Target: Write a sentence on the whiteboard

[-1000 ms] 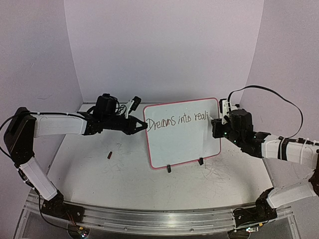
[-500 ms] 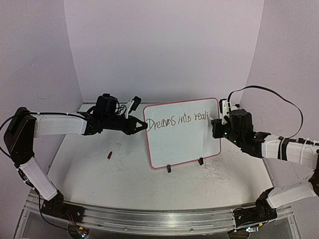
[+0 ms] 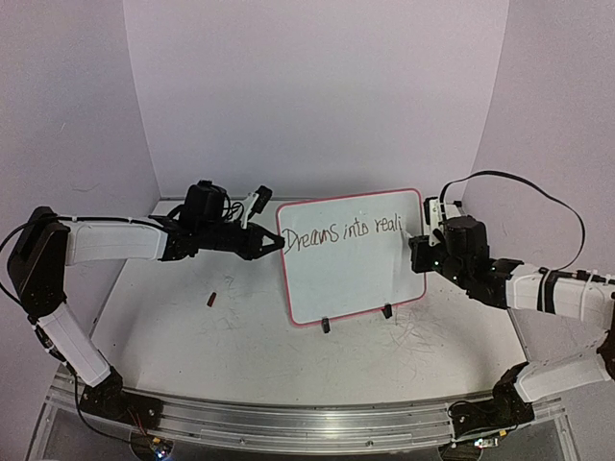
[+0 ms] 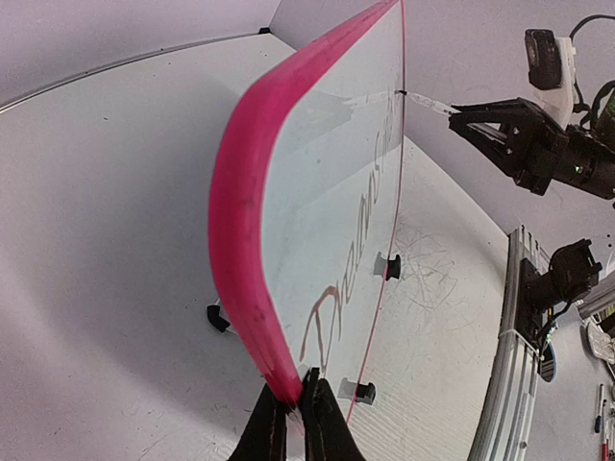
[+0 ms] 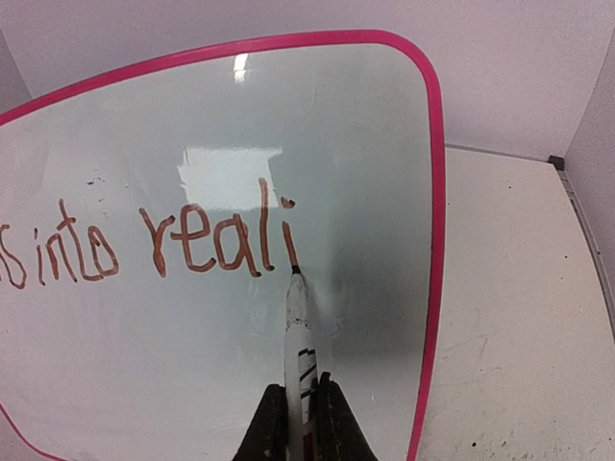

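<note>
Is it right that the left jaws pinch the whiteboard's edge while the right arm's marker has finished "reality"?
Not quite: the right wrist view shows the sentence reaching only "reali", the marker tip beside it. The left gripper, jaws shut, does pinch the whiteboard.

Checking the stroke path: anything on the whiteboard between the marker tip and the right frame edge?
Nothing visible. The marker tip sits where the sentence stops; from there the whiteboard is bare to its pink frame. The left gripper pinches the opposite edge.
</note>
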`<state>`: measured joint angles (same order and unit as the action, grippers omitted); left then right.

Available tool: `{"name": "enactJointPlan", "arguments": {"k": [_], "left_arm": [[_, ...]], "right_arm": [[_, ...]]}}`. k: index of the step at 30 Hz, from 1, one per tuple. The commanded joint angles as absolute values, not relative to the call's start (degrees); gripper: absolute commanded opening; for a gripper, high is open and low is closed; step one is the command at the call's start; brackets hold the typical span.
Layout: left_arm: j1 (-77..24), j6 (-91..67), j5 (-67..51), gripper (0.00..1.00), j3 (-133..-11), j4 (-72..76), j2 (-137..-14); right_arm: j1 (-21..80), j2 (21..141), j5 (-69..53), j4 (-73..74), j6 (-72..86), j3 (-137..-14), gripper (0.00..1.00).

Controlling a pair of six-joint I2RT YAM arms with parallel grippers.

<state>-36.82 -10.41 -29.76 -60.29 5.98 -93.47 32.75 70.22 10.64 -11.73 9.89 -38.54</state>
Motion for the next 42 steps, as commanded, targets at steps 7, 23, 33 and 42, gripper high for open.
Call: {"name": "enactJointPlan", "arguments": {"k": [7, 23, 33, 42], "left_arm": [[-38.0, -6.5, -28.2, 0.0, -59.6, 3.8, -92.9], [-38.0, -6.2, -28.1, 0.0, -59.6, 3.8, -93.2], [-38.0, -6.2, -27.9, 0.0, -59.5, 3.8, -92.9], [-38.0, -6.3, -28.2, 0.0, -59.6, 3.8, -93.0]], "right_arm": [[32.5, 62.5, 9.2, -10.7, 10.9, -39.6, 0.0], [32.2, 65.2, 11.6, -9.9, 7.9, -39.9, 0.0], [31.8, 66.2, 10.9, -10.0, 6.4, -41.3, 0.0], [30.9, 66.4, 10.0, -10.6, 6.2, -41.1, 0.0]]}}
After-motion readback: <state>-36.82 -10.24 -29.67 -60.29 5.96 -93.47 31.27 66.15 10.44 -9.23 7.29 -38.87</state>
